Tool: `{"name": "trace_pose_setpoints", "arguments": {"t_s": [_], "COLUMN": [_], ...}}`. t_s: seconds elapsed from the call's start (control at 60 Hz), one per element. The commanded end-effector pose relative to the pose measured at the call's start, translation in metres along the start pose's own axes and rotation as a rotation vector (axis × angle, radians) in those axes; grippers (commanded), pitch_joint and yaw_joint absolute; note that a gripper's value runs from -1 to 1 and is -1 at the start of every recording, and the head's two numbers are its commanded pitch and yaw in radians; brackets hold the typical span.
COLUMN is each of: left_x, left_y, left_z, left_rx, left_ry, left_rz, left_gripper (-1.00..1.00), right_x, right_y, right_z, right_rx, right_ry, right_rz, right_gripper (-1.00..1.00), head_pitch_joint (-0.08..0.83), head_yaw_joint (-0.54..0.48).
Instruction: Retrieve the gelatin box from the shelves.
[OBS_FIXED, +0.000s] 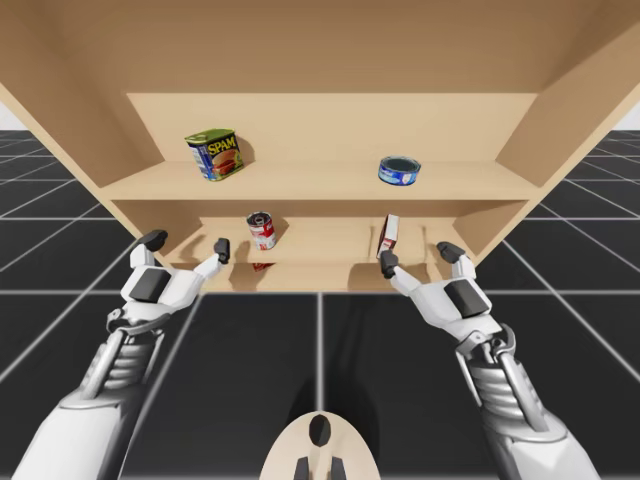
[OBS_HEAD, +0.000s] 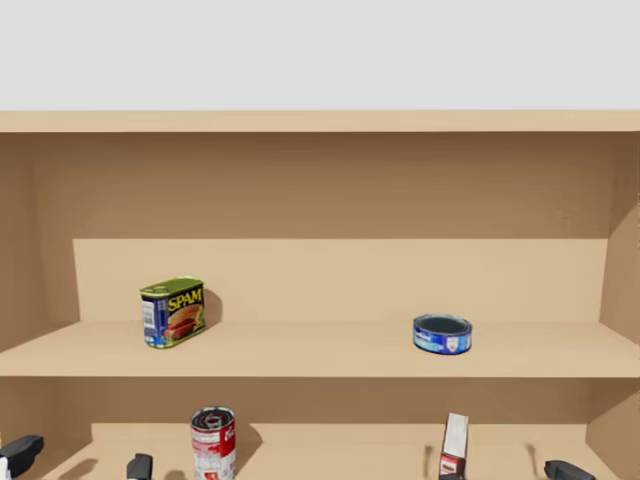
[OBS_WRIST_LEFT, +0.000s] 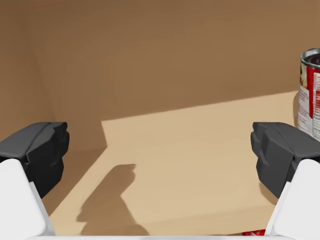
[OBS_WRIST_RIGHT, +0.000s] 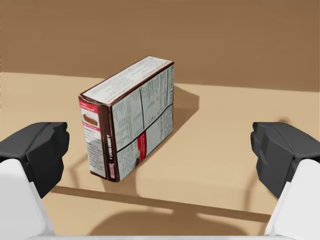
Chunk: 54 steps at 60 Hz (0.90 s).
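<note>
The pudding box (OBS_WRIST_RIGHT: 127, 120), a small brown, red and white carton, stands upright on the lower shelf (OBS_FIXED: 320, 245), also seen as the box (OBS_FIXED: 388, 236) (OBS_HEAD: 454, 445). My right gripper (OBS_WRIST_RIGHT: 160, 155) (OBS_FIXED: 420, 256) is open just in front of it, the box lying ahead and slightly toward its left finger, untouched. My left gripper (OBS_WRIST_LEFT: 160, 155) (OBS_FIXED: 187, 246) is open at the lower shelf's left end, facing bare shelf, with a red and white can (OBS_WRIST_LEFT: 311, 92) beside its right finger.
The red and white can (OBS_FIXED: 262, 230) (OBS_HEAD: 212, 443) stands on the lower shelf left of the middle. On the upper shelf (OBS_FIXED: 320, 182) sit a blue and yellow tin (OBS_FIXED: 215, 153) (OBS_HEAD: 172, 312) and a flat blue can (OBS_FIXED: 399, 169) (OBS_HEAD: 441, 334). Side walls close in both shelf ends.
</note>
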<state>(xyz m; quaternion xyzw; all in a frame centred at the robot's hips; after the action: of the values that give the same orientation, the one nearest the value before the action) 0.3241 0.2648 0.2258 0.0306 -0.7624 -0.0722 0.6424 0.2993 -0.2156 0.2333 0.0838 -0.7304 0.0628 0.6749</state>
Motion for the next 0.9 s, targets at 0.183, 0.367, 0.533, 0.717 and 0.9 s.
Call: {"name": "trace_pose_setpoints", "arguments": {"t_s": [0.183, 0.367, 0.533, 0.717, 0.9], "left_x": [0.0026, 0.0037, 0.0045, 0.0069, 0.0094], "left_y": [-0.0014, -0.0006, -0.0005, 0.0, -0.0011], "left_z": [0.0025, 0.0029, 0.0035, 0.0051, 0.0068], "left_rx": [-0.005, -0.007, -0.007, -0.008, -0.009], "left_ry": [-0.002, -0.008, -0.015, -0.026, -0.032], "left_rz": [0.007, 0.007, 0.003, 0.003, 0.005], "left_gripper": [-1.0, -1.0, -1.0, -1.0, -1.0], "right_x": [0.0011, -0.0002, -0.0023, -0.0038, -0.0039], "right_y": [0.0056, 0.0057, 0.0056, 0.0065, 0.0067], "right_z": [0.0027, 0.0023, 0.0018, 0.0012, 0.0014], "right_rx": [0.008, -0.011, -0.011, -0.009, -0.007], "right_ry": [0.024, 0.012, 0.014, 0.02, 0.023], "right_rz": [-0.014, -0.007, 0.008, 0.015, 0.02], "right_gripper": [-1.0, -1.0, -1.0, -1.0, -1.0], "head_pitch_joint": [0.063, 0.182, 0.302, 0.435, 0.548], "head_yaw_joint": [0.01, 0.01, 0.03, 0.12, 0.23]}}
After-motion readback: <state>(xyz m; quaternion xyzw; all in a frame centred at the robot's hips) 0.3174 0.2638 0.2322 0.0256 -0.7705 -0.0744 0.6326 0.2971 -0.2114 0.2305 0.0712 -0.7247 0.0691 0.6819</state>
